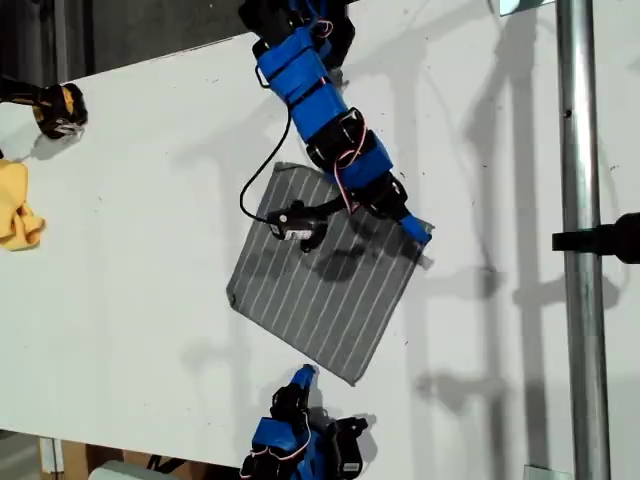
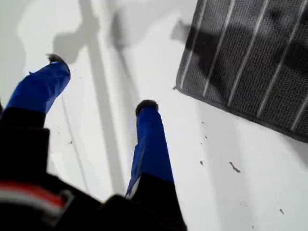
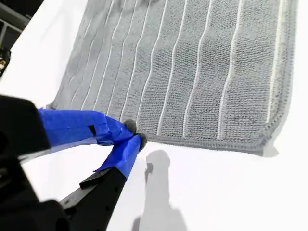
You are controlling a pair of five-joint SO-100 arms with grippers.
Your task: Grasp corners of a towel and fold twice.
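White table [image 1: 150,250], one towel [image 1: 330,290]

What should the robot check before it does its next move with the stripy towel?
1. Towel lying flat and unfolded on the table: ok.
2. My second gripper at the towel: its tips are together at the towel's edge, ok.
3. Cloth actually pinched between those tips: not ok, they are shut on nothing.
4. My second gripper on a corner: not ok, it sits along the edge, away from that tip.
5. My first gripper ready: jaws open, ok, but over bare table short of its corner, so no grasp yet.
6. Yellow cloth out of the way at the exterior view's left: ok.
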